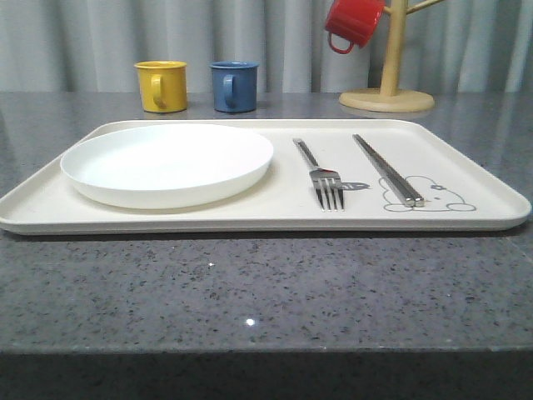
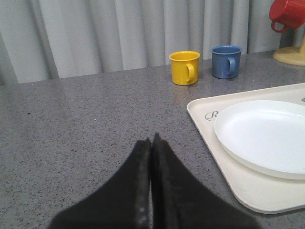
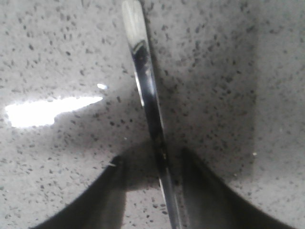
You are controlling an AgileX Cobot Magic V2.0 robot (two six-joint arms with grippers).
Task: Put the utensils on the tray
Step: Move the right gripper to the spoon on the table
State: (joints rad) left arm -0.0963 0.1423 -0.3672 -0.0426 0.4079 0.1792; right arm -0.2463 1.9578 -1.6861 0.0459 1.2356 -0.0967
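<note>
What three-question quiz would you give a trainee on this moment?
1. True or false: the fork lies on the plate.
2. Which mug hangs on the wooden stand? A yellow, B blue, C red.
3. Fill in: the fingers of the left gripper are ____.
Key: 1 false, it lies on the tray beside the plate. 2 C, the red mug. 3 shut.

On the tray in front of you, the plate lies left, the fork right of it, the chopsticks further right, while two mugs and a mug stand sit behind it.
</note>
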